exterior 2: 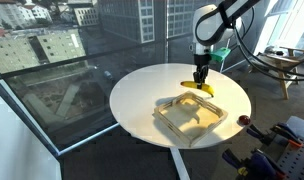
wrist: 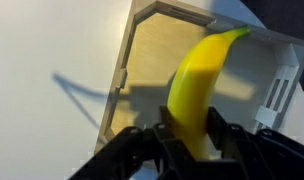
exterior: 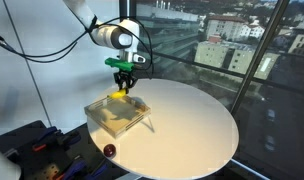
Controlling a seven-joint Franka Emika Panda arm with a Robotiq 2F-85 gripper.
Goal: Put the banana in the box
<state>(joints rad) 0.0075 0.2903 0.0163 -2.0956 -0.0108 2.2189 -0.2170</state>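
My gripper (wrist: pixel 190 128) is shut on the yellow banana (wrist: pixel 200 85) and holds it in the air. In both exterior views the banana (exterior: pixel 119 95) (exterior 2: pixel 199 87) hangs just above the far edge of the box. The box (exterior: pixel 116 114) (exterior 2: pixel 192 115) is a shallow pale tan tray on the round white table. In the wrist view the box (wrist: pixel 152 60) lies under the banana, its floor bare. The gripper also shows in both exterior views (exterior: pixel 122 83) (exterior 2: pixel 201 76).
A small dark red round object (exterior: pixel 109 150) (exterior 2: pixel 243 121) lies near the table edge beside the box. The round white table (exterior: pixel 192 125) (exterior 2: pixel 142 95) stands by large windows. Dark equipment (exterior 2: pixel 282 140) and cables sit beside the table.
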